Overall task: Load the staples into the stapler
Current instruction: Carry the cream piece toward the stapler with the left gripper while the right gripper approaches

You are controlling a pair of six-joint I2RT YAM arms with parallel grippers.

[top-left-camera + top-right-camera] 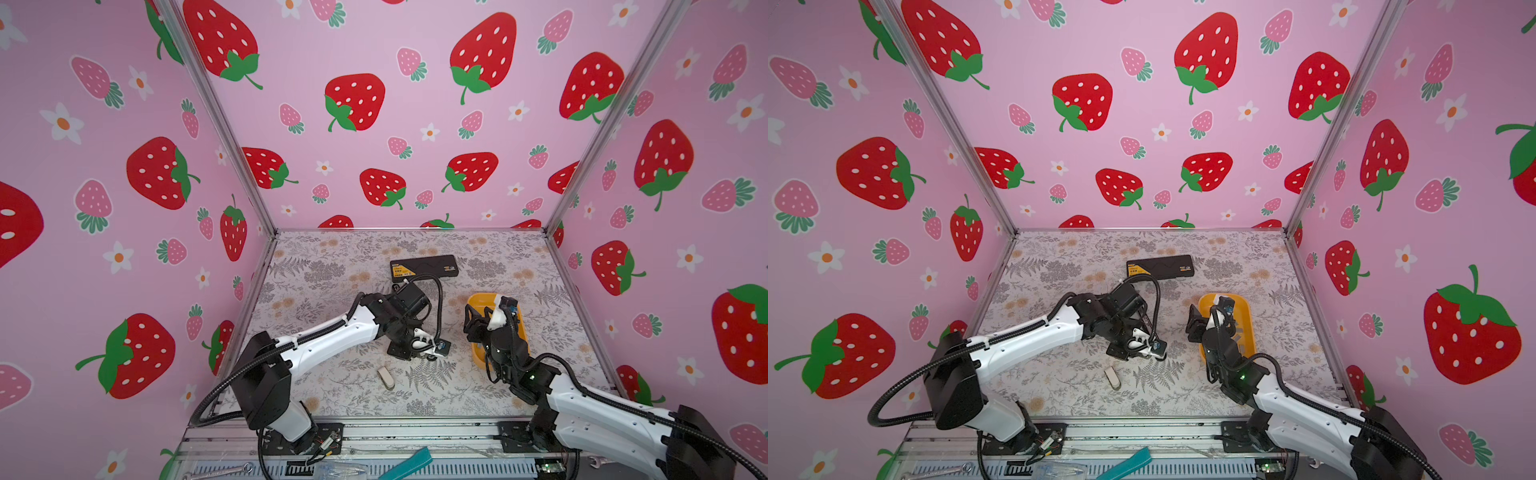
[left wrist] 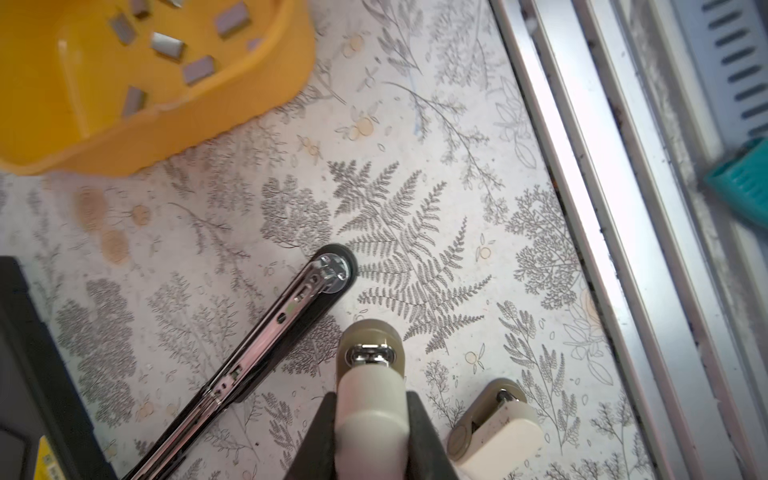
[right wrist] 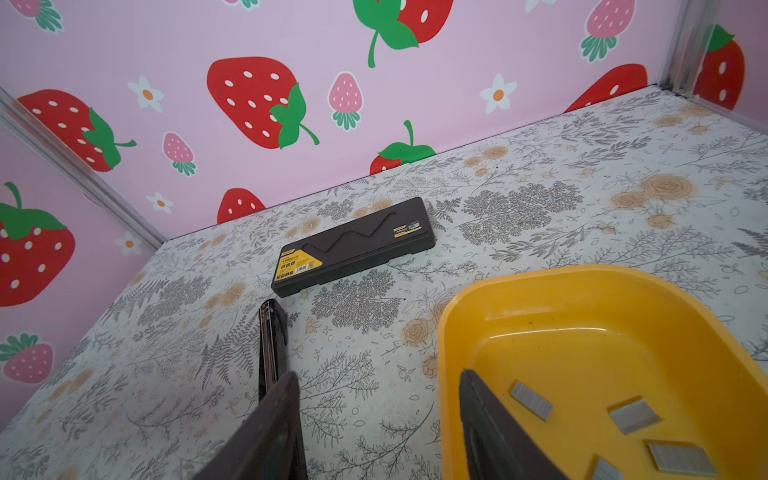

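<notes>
Left gripper [image 2: 371, 399] clamped on a cream piece [image 2: 370, 345] beside the open stapler [image 2: 291, 303] mid-worktop, right gripper [image 3: 379, 376] spread (one finger [image 3: 486, 428] over the yellow tray [image 3: 540, 282]), staples [image 3: 633, 415] loose inside, near the right edge.

Left fingers [image 2: 316, 442] clamped, right fingers [image 3: 266, 432] spread apart.

a black box [image 1: 424, 267] with a yellow label lies flat near the back wall. right of the middle stands a yellow tray [image 3: 582, 272]. a small beige object [image 1: 385, 377] lies on the flowered table cover [image 1: 332, 257], toward the front. a teal thing [image 1: 409, 463] rests on the front metal rail.
</notes>
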